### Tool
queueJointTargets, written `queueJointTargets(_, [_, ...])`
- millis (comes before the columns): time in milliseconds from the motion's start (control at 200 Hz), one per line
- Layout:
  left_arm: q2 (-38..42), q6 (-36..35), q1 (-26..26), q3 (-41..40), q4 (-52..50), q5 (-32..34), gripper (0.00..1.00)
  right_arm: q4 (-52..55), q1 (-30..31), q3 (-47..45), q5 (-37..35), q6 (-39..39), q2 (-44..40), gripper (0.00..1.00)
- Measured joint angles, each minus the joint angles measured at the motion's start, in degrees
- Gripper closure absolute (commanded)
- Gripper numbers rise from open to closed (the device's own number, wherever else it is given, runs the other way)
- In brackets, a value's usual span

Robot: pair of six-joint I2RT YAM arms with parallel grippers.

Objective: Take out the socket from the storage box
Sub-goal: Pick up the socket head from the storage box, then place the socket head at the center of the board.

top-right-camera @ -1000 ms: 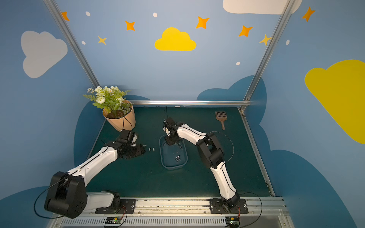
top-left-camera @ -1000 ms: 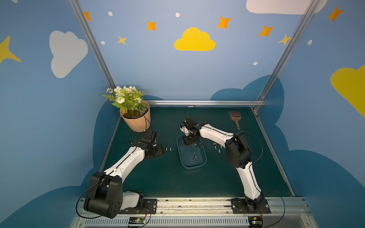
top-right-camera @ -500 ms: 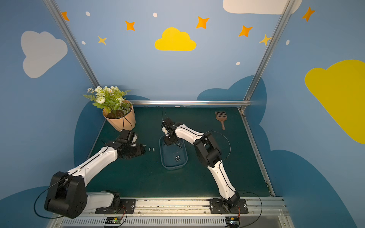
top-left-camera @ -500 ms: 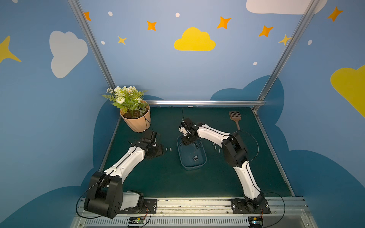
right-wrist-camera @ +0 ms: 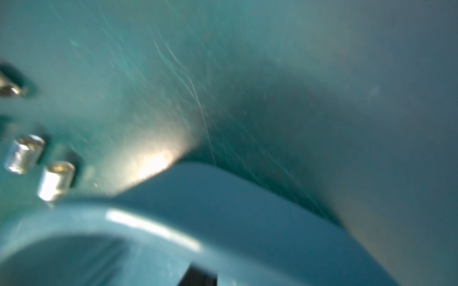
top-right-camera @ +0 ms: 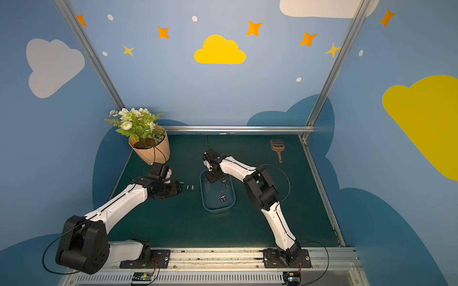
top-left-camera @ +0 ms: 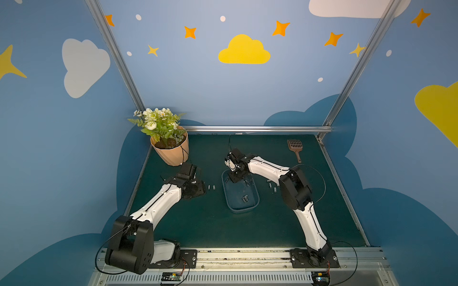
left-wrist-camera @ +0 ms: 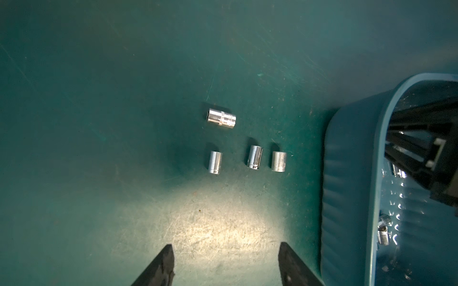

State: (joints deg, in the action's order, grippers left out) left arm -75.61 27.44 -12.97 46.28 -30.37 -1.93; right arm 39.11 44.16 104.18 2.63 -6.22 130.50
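Note:
The storage box (top-left-camera: 255, 205) (top-right-camera: 218, 210) is a bluish opaque tub in mid-table. Several small chrome sockets (top-left-camera: 245, 198) (top-right-camera: 223, 198) lie on its floor. My right gripper (top-left-camera: 234, 177) (top-right-camera: 213, 177) reaches down into the tub's far end. There its dark fingers (left-wrist-camera: 421, 148) stand over one socket (left-wrist-camera: 396, 170); the frames do not show whether they grip it. The right wrist view is blurred and shows the tub rim (right-wrist-camera: 173, 222), a dark fingertip (right-wrist-camera: 198, 277) and a few sockets on the mat. My left gripper (left-wrist-camera: 225, 257) (top-left-camera: 198, 189) hangs open and empty over the mat, left of the tub (left-wrist-camera: 347, 173).
Several loose sockets (left-wrist-camera: 255, 157) (top-left-camera: 210, 187) lie on the green mat between my left gripper and the tub, and more (top-left-camera: 271, 185) lie to its right. A peach flowerpot (top-left-camera: 171, 153) stands at the back left. A brown slotted scoop (top-left-camera: 295, 147) lies at the back right.
My right arm has swung a little to the left and lowered its gripper deeper into the tub's far end. The left arm has not moved.

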Motion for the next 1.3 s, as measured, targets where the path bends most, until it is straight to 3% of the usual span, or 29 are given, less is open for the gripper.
queueJointTargets(330, [0.0,0.0,0.0,0.0,0.0,0.0,0.33,1.4,-1.9,-8.7,0.0,0.2,-16.3,0.81])
queueJointTargets(601, [0.0,0.0,0.0,0.0,0.1,0.0,0.32,0.5,-10.5,-21.6,-0.2,-0.2,-30.0,0.81])
queueJointTargets(816, [-0.1,0.0,0.0,0.0,0.2,-0.2,0.33,0.7,-15.1,-30.0,-0.6,-0.6,-30.0,0.81])
queueJointTargets(1301, [-0.2,0.5,0.0,-0.3,0.9,-1.2,0.32,-2.2,-15.1,-31.2,-0.6,-1.0,-22.2,0.81])
